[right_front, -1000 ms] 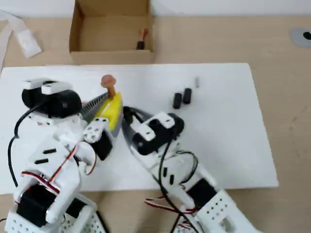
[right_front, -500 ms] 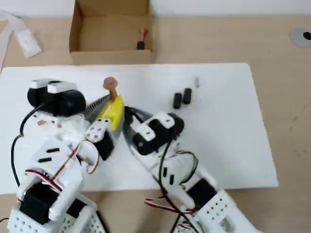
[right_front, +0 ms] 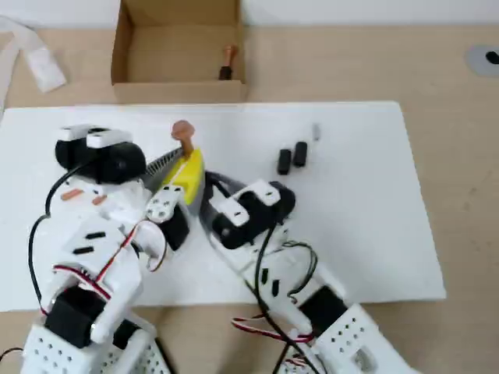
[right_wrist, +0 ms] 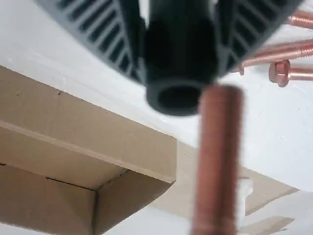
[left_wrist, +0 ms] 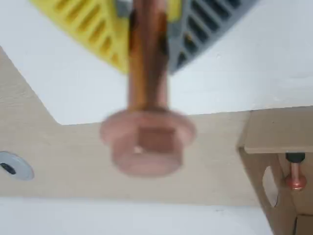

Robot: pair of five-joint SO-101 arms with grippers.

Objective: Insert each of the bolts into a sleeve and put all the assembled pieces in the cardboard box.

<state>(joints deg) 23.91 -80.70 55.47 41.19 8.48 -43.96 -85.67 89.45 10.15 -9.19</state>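
Left gripper [right_front: 181, 158], with one yellow and one grey finger, clamps a copper flanged bolt [right_front: 182, 134] by its shank, head pointing toward the box. Right gripper [right_wrist: 178, 24] pinches a black sleeve [right_wrist: 179, 73], its bore just beside the bolt's tip. Beyond the white board [right_front: 366, 234], the cardboard box [right_front: 120, 54] holds one assembled piece [right_front: 227, 62]. Two loose sleeves [right_front: 291, 157] lie on the board.
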